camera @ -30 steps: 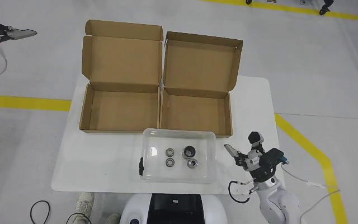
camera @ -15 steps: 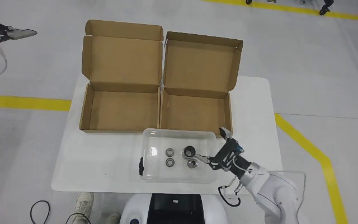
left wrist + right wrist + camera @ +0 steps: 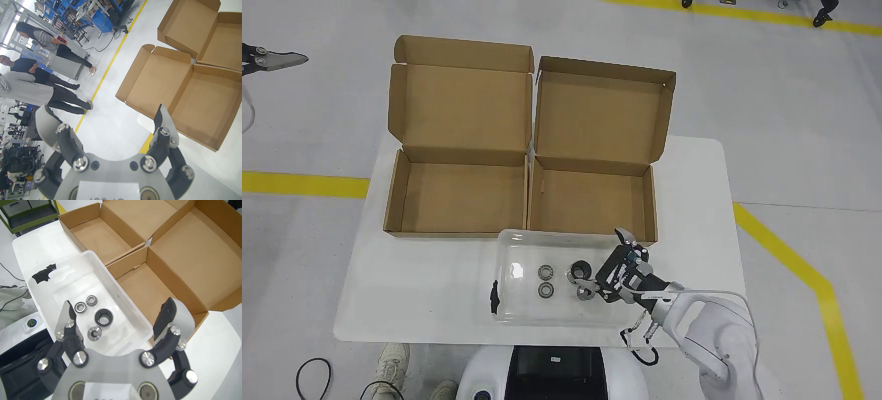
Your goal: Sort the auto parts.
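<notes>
I log a white table [image 3: 692, 200] under the clear plastic tub [image 3: 562, 236]. A pair of open brown cardboard boxes [image 3: 590, 205] sits just behind the tub. The right gripper [image 3: 608, 265] hangs over the tub's end, jaws spread and empty. The left gripper [image 3: 103, 113], well apart from the tub, is likewise spread. Inside the tub lie a black-lined steel ring [image 3: 103, 317], a steel cone [image 3: 94, 333] and two roller bearings [image 3: 81, 307].

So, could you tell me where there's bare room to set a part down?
The left box and right box have bare floors. The table is bare left of the clear bin and right of the right box. The bin's middle is crowded: four parts, right end effector open above its right end.
</notes>
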`<state>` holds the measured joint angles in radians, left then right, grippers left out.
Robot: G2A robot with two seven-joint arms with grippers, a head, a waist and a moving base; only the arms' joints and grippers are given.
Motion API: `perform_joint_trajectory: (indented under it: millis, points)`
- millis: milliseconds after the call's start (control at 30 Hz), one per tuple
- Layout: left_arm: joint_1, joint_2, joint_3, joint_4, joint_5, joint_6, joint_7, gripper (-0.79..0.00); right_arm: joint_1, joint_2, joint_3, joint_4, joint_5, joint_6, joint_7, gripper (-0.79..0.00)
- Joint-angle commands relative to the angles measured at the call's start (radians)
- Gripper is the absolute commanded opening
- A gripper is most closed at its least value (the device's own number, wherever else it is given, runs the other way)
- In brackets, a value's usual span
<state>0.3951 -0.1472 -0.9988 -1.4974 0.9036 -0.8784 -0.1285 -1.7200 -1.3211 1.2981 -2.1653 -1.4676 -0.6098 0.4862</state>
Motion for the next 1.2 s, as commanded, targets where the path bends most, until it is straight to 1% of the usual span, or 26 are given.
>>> perform_joint_trajectory:
  millis: [0,200,300,367,500,767,800,833,867,1000,1067,1133,1167]
  points:
    - [0.0,0.0,0.0,0.0,0.0,0.0,0.0,0.0,0.0,0.0,0.0,0.0,0.0,0.0,0.0,0.0]
    - [0.0,0.0,0.0,0.0,0.0,0.0,0.0,0.0,0.001,0.0,-0.002,0.009,0.0,0.003,-0.001,0.0]
    - [0.0,0.0,0.0,0.0,0.0,0.0,0.0,0.0,0.027,0.003,-0.022,0.031,-0.013,-0.002,0.021,0.0]
    - [0.0,0.0,0.0,0.0,0.0,0.0,0.0,0.0,0.049,0.003,-0.045,0.045,-0.016,-0.009,0.061,0.0]
    - [0.0,0.0,0.0,0.0,0.0,0.0,0.0,0.0,0.096,0.0,-0.099,0.08,0.009,0.013,0.148,0.0]
    - [0.0,0.0,0.0,0.0,0.0,0.0,0.0,0.0,0.18,-0.01,-0.185,0.168,0.075,0.106,0.299,0.0]
    - [0.0,0.0,0.0,0.0,0.0,0.0,0.0,0.0,0.189,-0.011,-0.192,0.177,0.079,0.118,0.316,-0.018]
    - [0.0,0.0,0.0,0.0,0.0,0.0,0.0,0.0,0.197,-0.012,-0.2,0.184,0.082,0.128,0.332,-0.055]
    - [0.0,0.0,0.0,0.0,0.0,0.0,0.0,0.0,0.203,-0.012,-0.208,0.189,0.088,0.136,0.347,-0.068]
    - [0.0,0.0,0.0,0.0,0.0,0.0,0.0,0.0,0.223,-0.014,-0.233,0.2,0.091,0.177,0.412,-0.071]
    - [0.0,0.0,0.0,0.0,0.0,0.0,0.0,0.0,0.229,-0.015,-0.244,0.204,0.097,0.198,0.433,-0.043]
    - [0.0,0.0,0.0,0.0,0.0,0.0,0.0,0.0,0.237,-0.015,-0.252,0.212,0.109,0.21,0.452,-0.074]
    - [0.0,0.0,0.0,0.0,0.0,0.0,0.0,0.0,0.242,-0.016,-0.254,0.217,0.116,0.217,0.461,-0.077]
